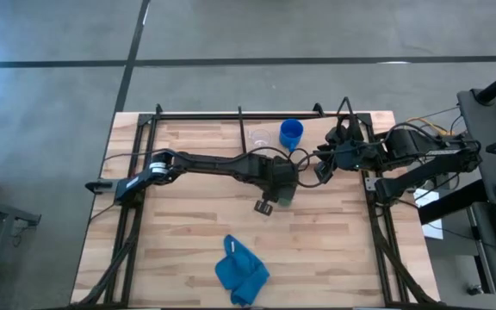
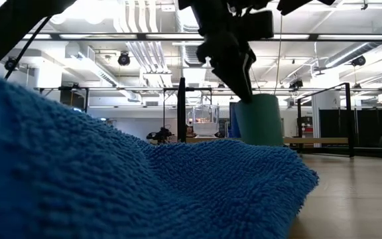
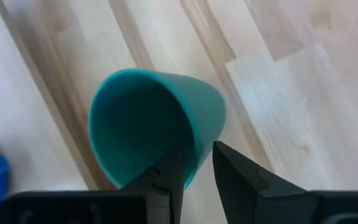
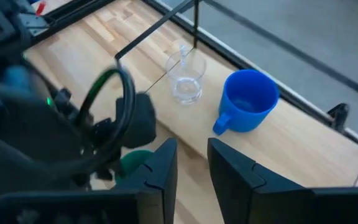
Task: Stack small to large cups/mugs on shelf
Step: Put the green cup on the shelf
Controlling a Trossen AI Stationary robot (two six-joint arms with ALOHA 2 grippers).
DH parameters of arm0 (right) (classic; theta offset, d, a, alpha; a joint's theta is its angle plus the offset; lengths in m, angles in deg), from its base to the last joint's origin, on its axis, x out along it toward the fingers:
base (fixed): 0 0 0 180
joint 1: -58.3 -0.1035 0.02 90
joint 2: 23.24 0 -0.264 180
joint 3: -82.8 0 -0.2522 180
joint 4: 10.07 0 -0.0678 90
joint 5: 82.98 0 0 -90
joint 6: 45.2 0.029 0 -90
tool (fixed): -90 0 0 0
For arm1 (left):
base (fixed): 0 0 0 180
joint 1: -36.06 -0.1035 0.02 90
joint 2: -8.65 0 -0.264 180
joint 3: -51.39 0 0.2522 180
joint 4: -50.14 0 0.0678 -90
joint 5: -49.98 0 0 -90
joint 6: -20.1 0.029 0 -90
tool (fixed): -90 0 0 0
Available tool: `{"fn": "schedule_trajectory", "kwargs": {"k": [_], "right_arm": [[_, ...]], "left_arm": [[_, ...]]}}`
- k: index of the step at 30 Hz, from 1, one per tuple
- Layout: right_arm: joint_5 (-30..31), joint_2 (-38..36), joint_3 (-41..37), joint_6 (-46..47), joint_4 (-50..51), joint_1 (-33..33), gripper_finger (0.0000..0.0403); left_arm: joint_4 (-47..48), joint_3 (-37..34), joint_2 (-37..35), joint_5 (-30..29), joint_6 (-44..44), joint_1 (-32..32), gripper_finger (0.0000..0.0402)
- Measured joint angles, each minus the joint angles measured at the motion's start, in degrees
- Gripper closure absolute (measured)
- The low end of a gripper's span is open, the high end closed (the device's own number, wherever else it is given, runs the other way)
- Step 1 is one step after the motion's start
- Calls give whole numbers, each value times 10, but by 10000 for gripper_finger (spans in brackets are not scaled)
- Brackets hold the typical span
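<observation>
Two arms are seen from above, meeting near the table's middle: the left gripper (image 1: 281,191) is reached across from the left, the right gripper (image 1: 324,168) is held beside it, before the shelf (image 1: 317,129) bearing the clear cup (image 1: 261,138) and blue mug (image 1: 290,133). Low view: the green cup (image 2: 258,119) is shown under the gripper, behind a blue cloth (image 2: 125,186). Left wrist view: the cup's rim is pinched between the fingers (image 3: 169,177), cup tilted over the tabletop (image 3: 291,81). Right wrist view: the fingers (image 4: 160,168) are parted, empty.
</observation>
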Motion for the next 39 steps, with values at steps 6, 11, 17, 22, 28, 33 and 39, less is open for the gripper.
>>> {"fn": "schedule_trajectory", "kwargs": {"k": [6,11,17,22,28,33,39], "right_arm": [[-48,0,0,0,0,0,322],[-106,0,0,0,0,0,328],[-202,6,-5,27,-25,-4,330],[-247,32,-23,-11,-79,-18,324],[-274,95,-24,-57,-85,-19,304],[-274,148,-23,-52,-81,-18,286],[-274,204,-21,-38,-100,-19,280]], "left_arm": [[5,26,-2,0,-1,6,333],[16,31,-13,-2,-1,8,333],[106,29,-54,-90,-12,7,333],[194,26,-93,-119,-73,-1,333],[219,24,-141,-120,-106,-12,333],[215,24,-173,-120,-116,-21,333],[218,16,-200,-120,-147,-28,333]]}}
